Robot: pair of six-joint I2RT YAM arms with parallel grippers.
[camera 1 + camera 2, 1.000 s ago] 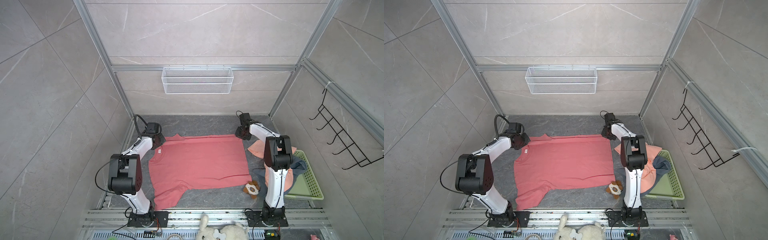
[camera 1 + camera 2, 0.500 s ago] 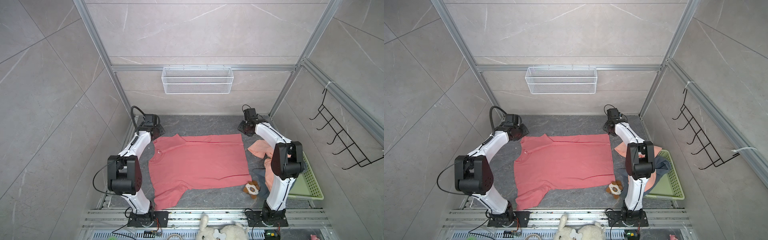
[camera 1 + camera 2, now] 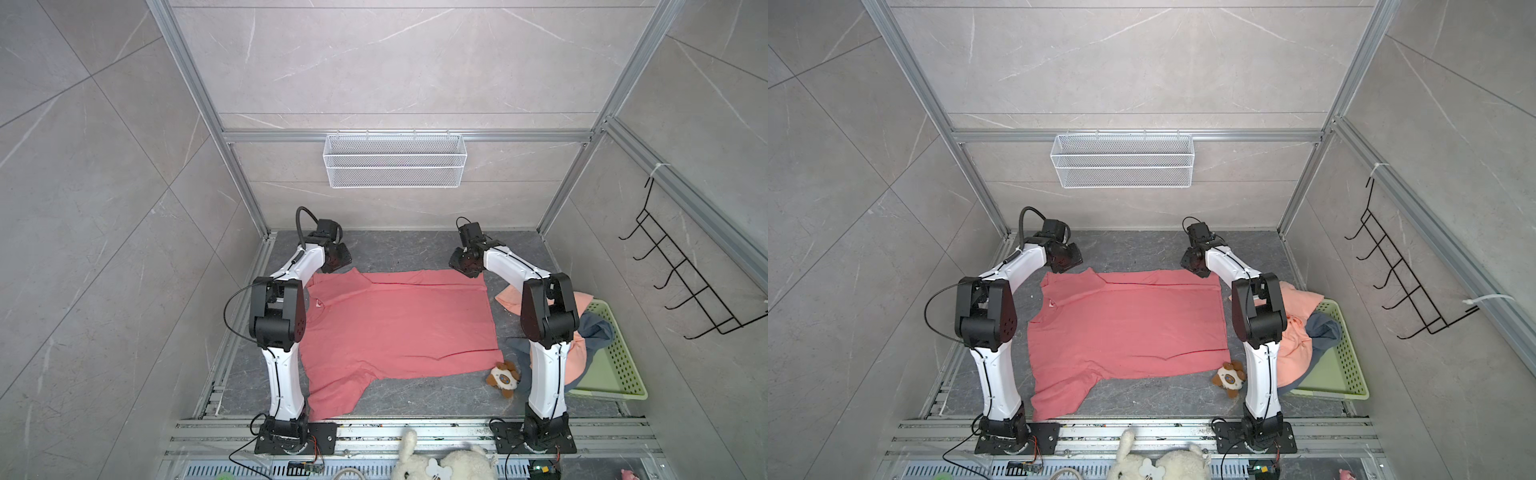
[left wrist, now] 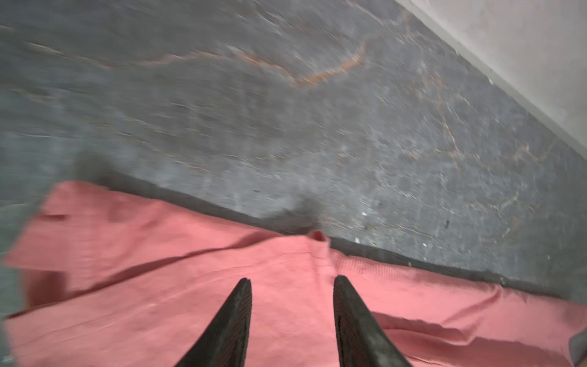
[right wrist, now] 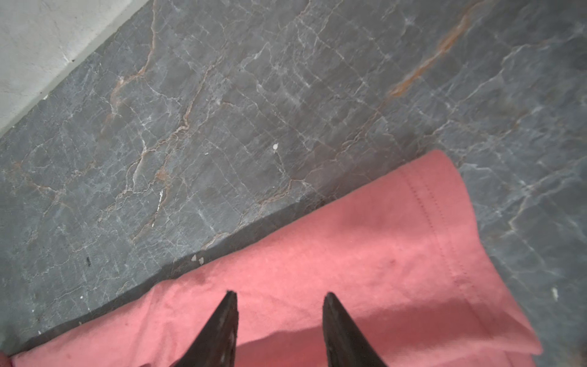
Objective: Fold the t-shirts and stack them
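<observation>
A coral-red t-shirt (image 3: pixel 399 324) (image 3: pixel 1125 328) lies spread flat on the dark grey floor in both top views, one sleeve toward the front left. My left gripper (image 3: pixel 337 261) (image 4: pixel 292 279) hovers over its far left corner, open, with only cloth below the fingers. Over the far right corner hangs my right gripper (image 3: pixel 463 264) (image 5: pixel 280 294), also open and holding nothing; the stitched hem (image 5: pixel 441 228) shows beside it. A peach t-shirt (image 3: pixel 510 297) and a blue-grey t-shirt (image 3: pixel 598 328) lie heaped at the right, partly behind the right arm.
A pale green basket (image 3: pixel 619 365) stands at the right under the heaped shirts. A small brown-and-white plush toy (image 3: pixel 503 376) lies by the red shirt's front right corner. A white plush (image 3: pixel 440 461) sits at the front rail. A wire basket (image 3: pixel 395 166) hangs on the back wall.
Both grippers opened, let go of the red shirt's far edge and moved toward each other. The shirt's far edge now lies flat.
</observation>
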